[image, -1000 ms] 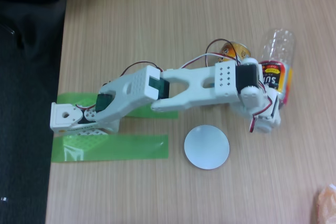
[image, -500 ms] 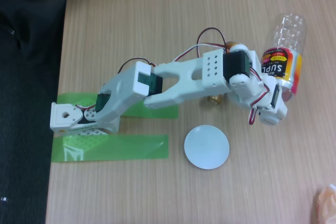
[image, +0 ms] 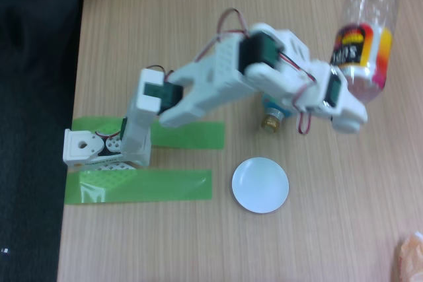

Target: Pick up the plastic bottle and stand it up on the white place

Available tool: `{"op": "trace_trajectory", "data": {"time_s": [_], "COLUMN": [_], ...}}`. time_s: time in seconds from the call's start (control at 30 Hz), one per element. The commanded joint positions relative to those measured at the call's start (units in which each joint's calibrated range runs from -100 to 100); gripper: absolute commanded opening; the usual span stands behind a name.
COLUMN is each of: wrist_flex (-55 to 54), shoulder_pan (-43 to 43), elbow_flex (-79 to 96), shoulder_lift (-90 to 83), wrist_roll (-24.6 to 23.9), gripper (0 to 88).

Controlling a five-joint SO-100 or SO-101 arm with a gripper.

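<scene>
Tool (image: 353, 87) clenched on the bottle (image: 365, 37) at its label band, with the fingers themselves hidden behind the wrist. Bottle lifted clear of the table (image: 198, 4), seen in the fixed view at upper right, long axis slightly tilted, clear base toward the top edge, neck end lost behind the tool. White plate (image: 260, 185) bare on the table, below and to the left of the bottle, well apart from it. Judged next: swing down-left over the plate, bring the long axis upright, lower. Blue bottle with a gold cap lying under the forearm, between held bottle and plate, worth avoiding.
</scene>
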Motion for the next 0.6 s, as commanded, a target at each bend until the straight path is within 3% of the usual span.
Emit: {"op": "trace_trajectory", "data": {"time_s": [0.0, 0.33, 0.57], "wrist_flex": [-0.2, -2.1, -20.8], "shoulder_pan": [0.0, 0.4, 0.7], "elbow_flex": [-1.6, 11.0, 33.5], "shoulder_lift": [-6.9, -13.3, -25.3], "wrist_roll": [0.3, 0.3, 1.7], "gripper": [11.1, 11.1, 11.1]}}
